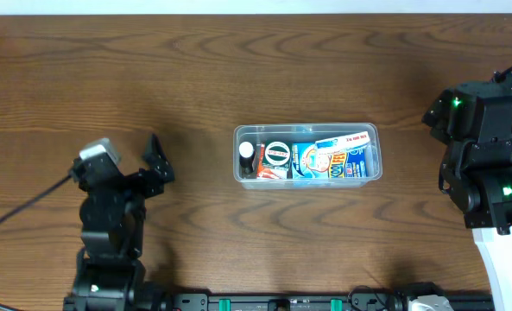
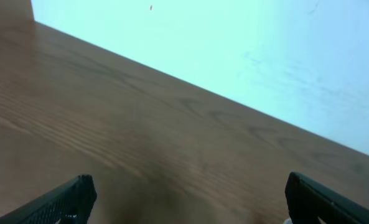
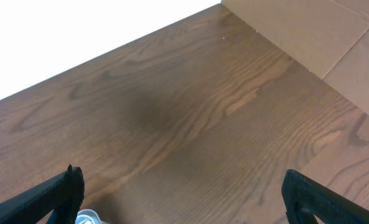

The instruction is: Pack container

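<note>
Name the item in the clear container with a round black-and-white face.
The disc near the left end of the container, beside the white-capped bottle, whose cap is plain white. The rest are flat rectangular packets.

Container (image 1: 307, 154) mid-table (image 1: 238, 69), packets (image 1: 338, 160) inside

Clear glossy plastic container (image 1: 372, 131); matt wood-grain table (image 1: 238, 69); black matt plastic arms.
</note>
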